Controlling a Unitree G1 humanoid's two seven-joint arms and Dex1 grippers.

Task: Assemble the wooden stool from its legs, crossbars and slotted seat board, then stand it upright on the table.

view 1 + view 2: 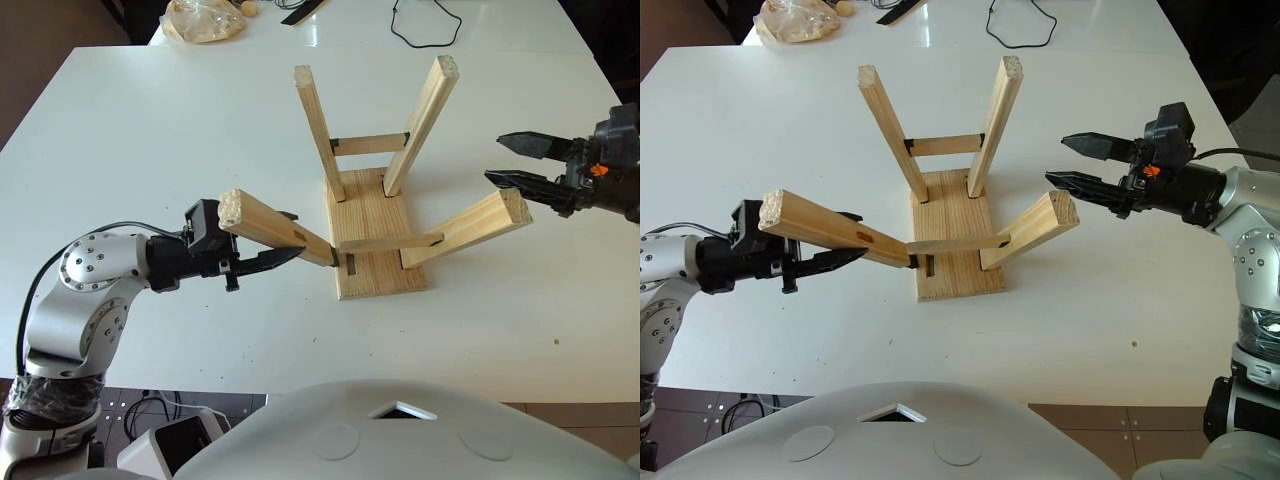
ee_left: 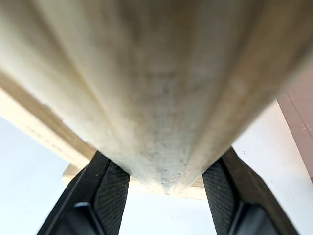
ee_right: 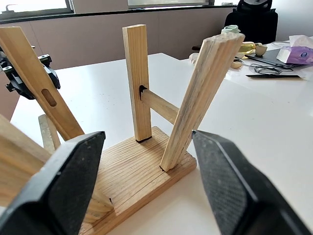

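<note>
The slotted seat board (image 1: 378, 262) lies flat on the white table. Two far legs (image 1: 318, 130) (image 1: 422, 120) stand in it, tilted apart and joined by a crossbar (image 1: 370, 144). Two near legs splay outward high over the table, a second crossbar (image 1: 390, 242) joined only to the right one. My left gripper (image 1: 293, 232) is shut on the left near leg (image 1: 262, 222), whose wood runs between the fingers (image 2: 110, 196). My right gripper (image 1: 1058, 160) hangs open just beyond the raised end of the right near leg (image 1: 1035, 228), not touching it; its pads (image 3: 63, 186) frame the far legs.
A crumpled plastic bag (image 1: 205, 20) and a black cable (image 1: 425, 25) lie at the table's far edge. Small items and a tissue box (image 3: 298, 49) sit on the far table. Bare tabletop (image 1: 150, 130) spreads on both sides of the stool.
</note>
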